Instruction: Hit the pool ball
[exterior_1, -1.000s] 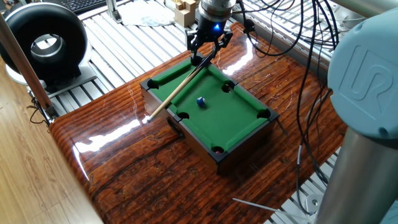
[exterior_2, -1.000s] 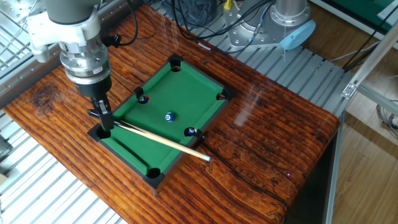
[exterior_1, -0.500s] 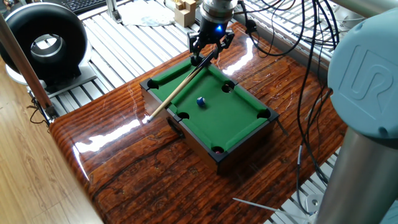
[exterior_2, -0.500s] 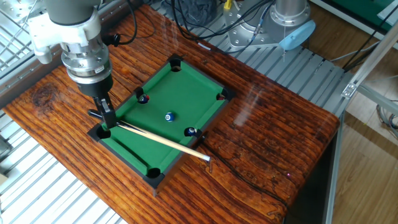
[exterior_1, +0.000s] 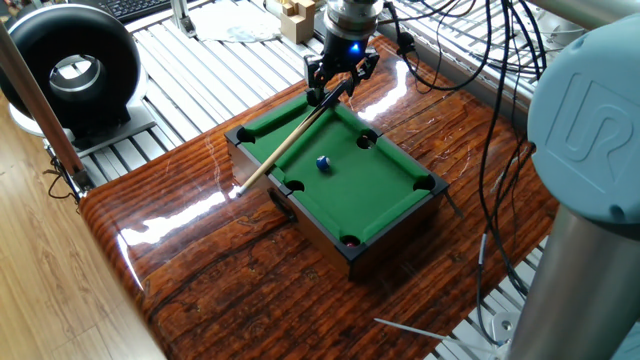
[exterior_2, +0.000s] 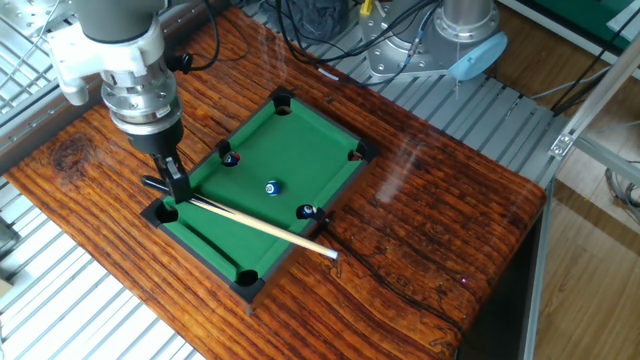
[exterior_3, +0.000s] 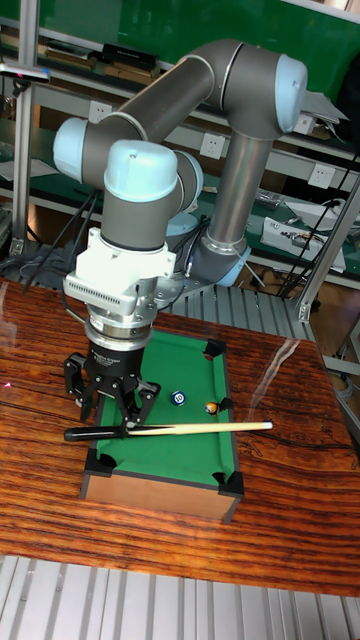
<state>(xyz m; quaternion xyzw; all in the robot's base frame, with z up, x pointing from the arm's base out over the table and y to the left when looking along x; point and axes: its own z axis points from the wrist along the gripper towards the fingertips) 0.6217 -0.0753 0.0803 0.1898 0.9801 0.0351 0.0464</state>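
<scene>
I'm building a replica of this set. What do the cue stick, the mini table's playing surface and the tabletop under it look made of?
The cue stick: seemingly light, smooth wood with a black butt, gripped in the claw.
The playing surface: probably felt, matte green without glare.
The tabletop: dark wood grain under glossy varnish, showing bright reflections; solid or veneer can't be told.

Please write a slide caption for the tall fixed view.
UR5 gripper holds the cue stick over the mini pool table, near the pool ball.
</scene>
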